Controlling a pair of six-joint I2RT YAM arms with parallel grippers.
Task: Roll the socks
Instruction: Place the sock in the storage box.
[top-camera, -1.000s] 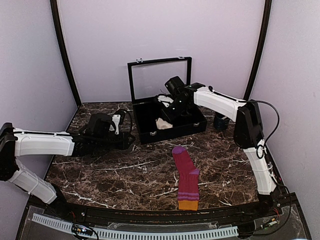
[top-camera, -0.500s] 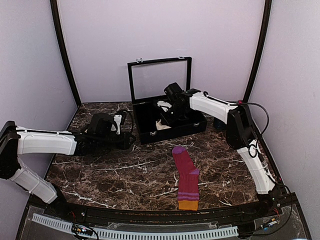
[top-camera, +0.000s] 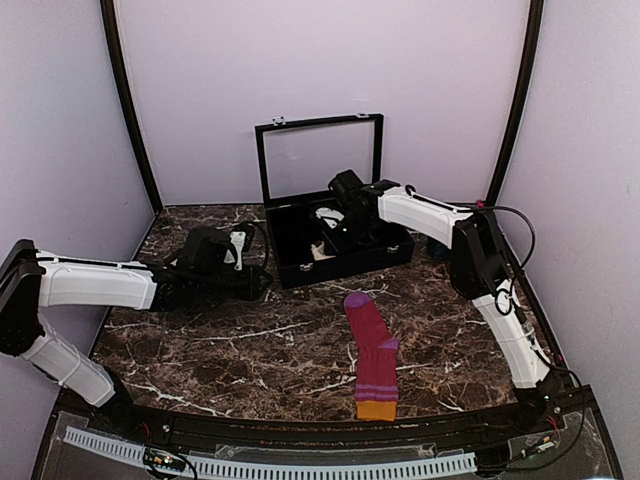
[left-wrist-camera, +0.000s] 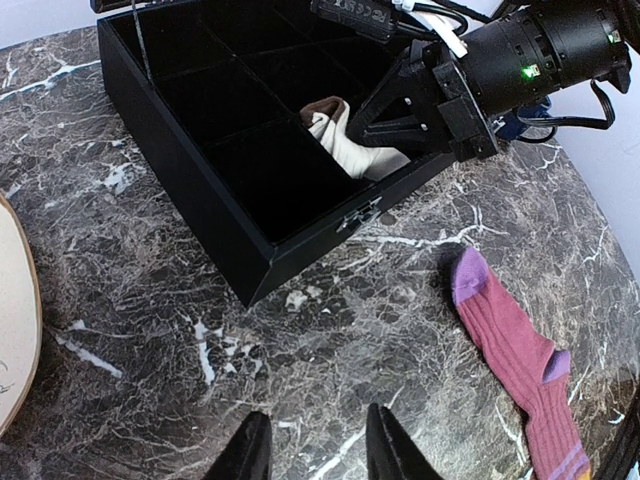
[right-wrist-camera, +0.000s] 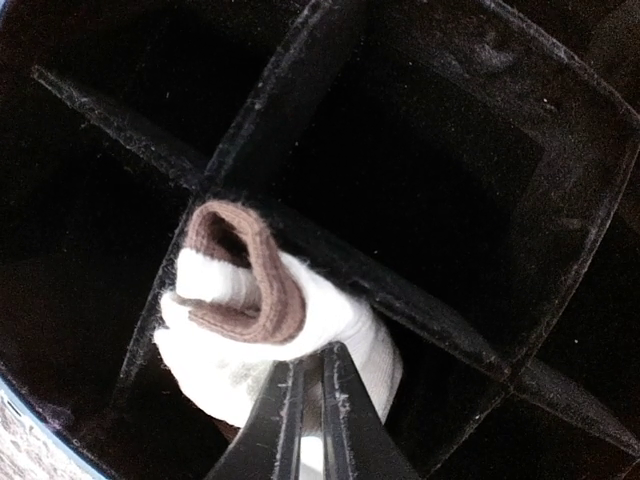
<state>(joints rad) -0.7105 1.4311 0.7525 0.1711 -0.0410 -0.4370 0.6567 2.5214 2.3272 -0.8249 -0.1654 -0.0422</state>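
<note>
Two soft, light socks. Cream sock sits rolled inside box; right claw nearly closed against it, grip unclear. Magenta sock lies limp in front of box; likely best pinched at toe. Left claw spread, empty.

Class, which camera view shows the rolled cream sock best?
The right wrist view: the cream sock appears large, brown cuff clear. Left wrist shows it small inside the black box; top external, only a pale speck.
</note>
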